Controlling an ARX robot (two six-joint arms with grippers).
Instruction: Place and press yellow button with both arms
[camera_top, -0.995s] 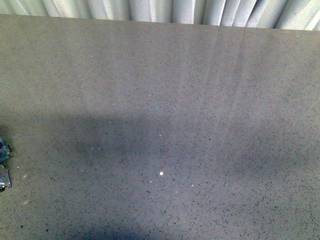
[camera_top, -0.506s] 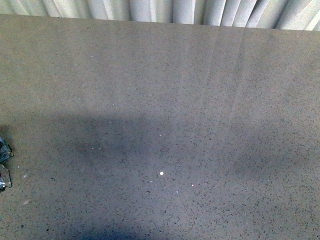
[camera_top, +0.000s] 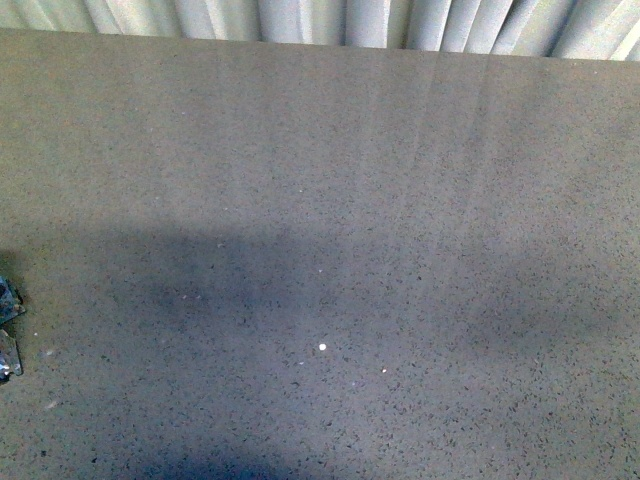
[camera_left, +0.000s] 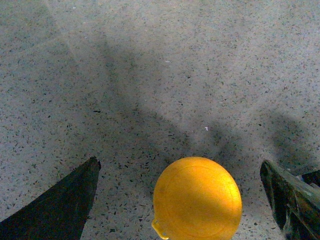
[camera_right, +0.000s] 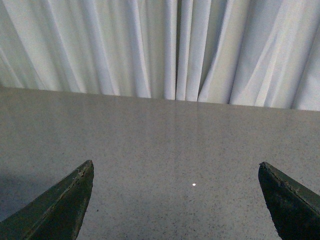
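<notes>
In the left wrist view the yellow button (camera_left: 197, 199) shows its round yellow cap from above, standing on the speckled table. Its collar and base are hidden under the cap. My left gripper (camera_left: 179, 161) is open, with one dark finger (camera_left: 65, 205) on each side of the cap and a clear gap on both sides. My right gripper (camera_right: 175, 164) is open over bare table, with nothing between its fingers (camera_right: 287, 200). The front view shows no button. Only a small dark piece of something shows there, at the left edge.
The grey speckled table (camera_top: 330, 200) fills the front view, with a white pleated curtain (camera_top: 330, 20) behind its far edge. A tiny white speck (camera_top: 322, 347) lies near the middle front; the right wrist view also shows the speck (camera_right: 194, 185).
The dark piece at the front view's left edge has stayed the same. The shadow on the table has shifted a little. My left gripper moved down and a little across; nothing else moved.
</notes>
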